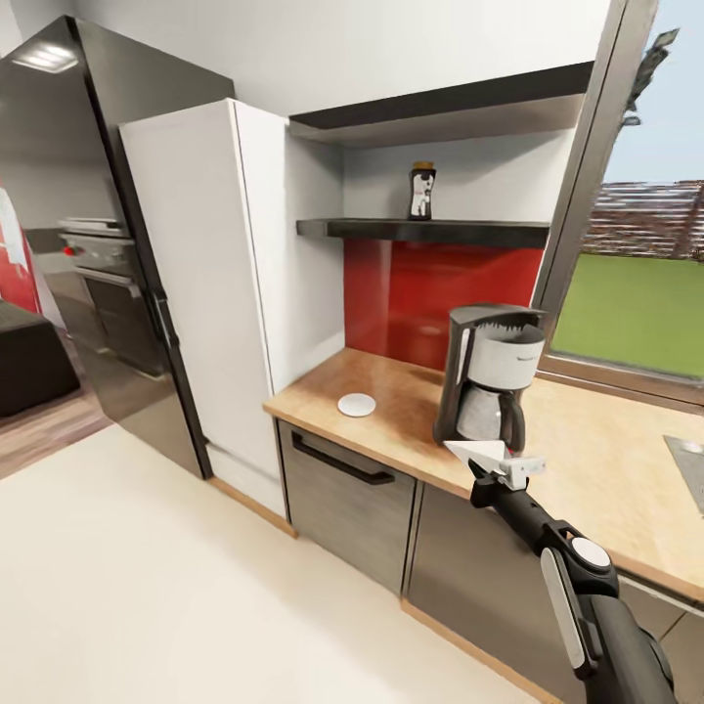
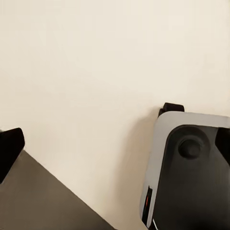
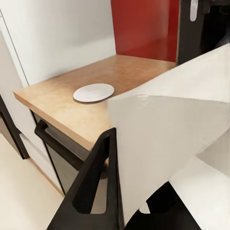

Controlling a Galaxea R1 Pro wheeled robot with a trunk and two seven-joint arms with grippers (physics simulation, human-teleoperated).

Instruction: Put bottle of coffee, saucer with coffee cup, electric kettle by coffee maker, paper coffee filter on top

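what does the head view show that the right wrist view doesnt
Head view: the bottle of coffee on the black shelf, the coffee maker's glass carafe, the window and a fridge.

Right wrist view: one black finger of the right gripper close up against the paper filter.

Both: the saucer on the wooden countertop, the filter and the red backsplash.

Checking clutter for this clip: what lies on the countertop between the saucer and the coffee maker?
Nothing: in the head view the stretch of kitchen countertop between the saucer and the coffee maker is bare wood.
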